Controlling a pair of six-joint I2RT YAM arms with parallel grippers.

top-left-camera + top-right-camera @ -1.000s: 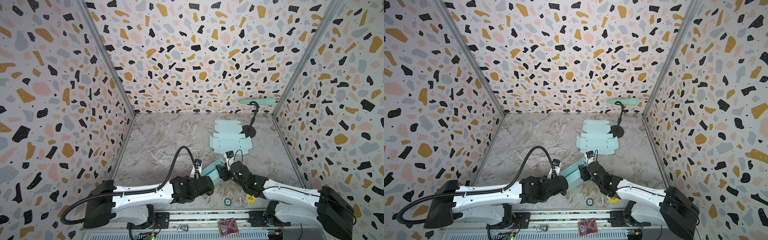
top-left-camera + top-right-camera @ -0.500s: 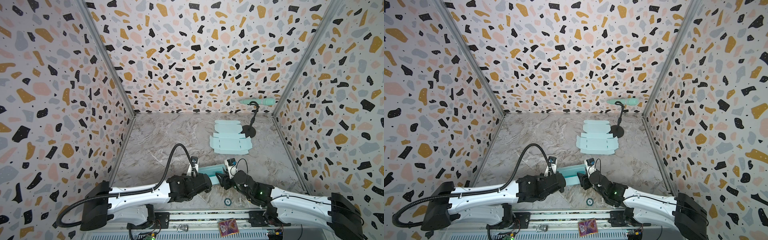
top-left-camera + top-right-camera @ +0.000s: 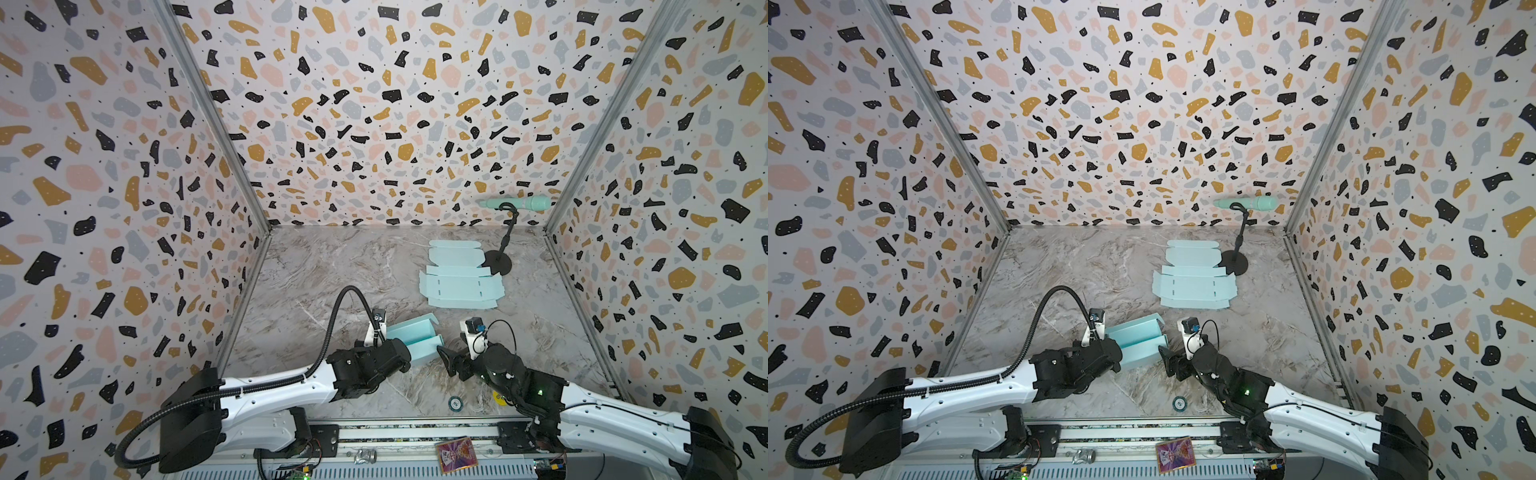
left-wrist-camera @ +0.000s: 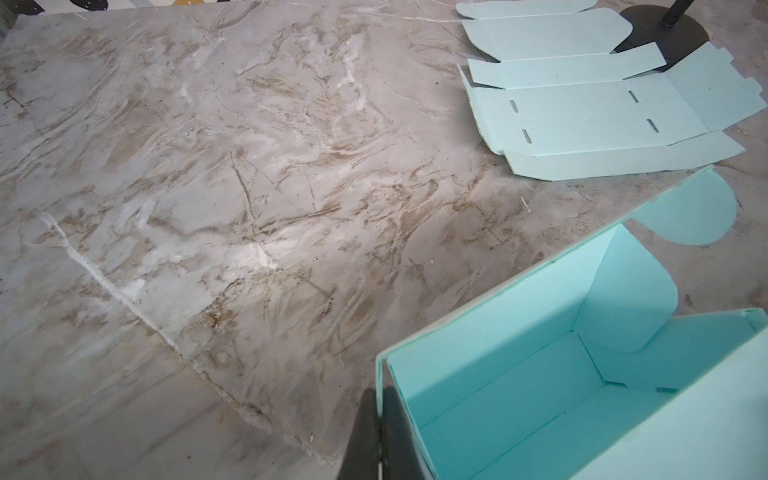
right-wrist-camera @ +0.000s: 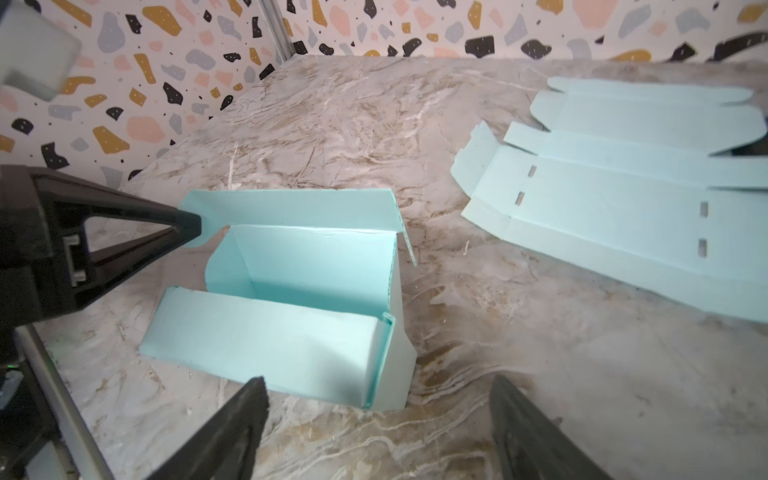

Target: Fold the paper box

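Two sets of fingers are seen at the front of the table [image 3: 324,270]. The half-folded paper box [image 3: 411,334] is held up there, above the table, one end pinched by the closed left fingers [image 4: 361,436]. The right fingers [image 5: 232,428] are spread wide just beside it, with nothing held.

Box [image 3: 411,334]: plain mint turquoise, brighter inside; flat blank [image 3: 459,286]: plain, paler mint. Worktop [image 3: 316,266]: grey-beige marble pattern with white and brown veins; walls [image 3: 374,104]: white terrazzo print with black, ochre, pink and grey chips and fine black specks. Stand [image 3: 498,262]: black, topped by a mint-green rod [image 3: 517,203]; arms [image 3: 282,390]: white shells with black joints.
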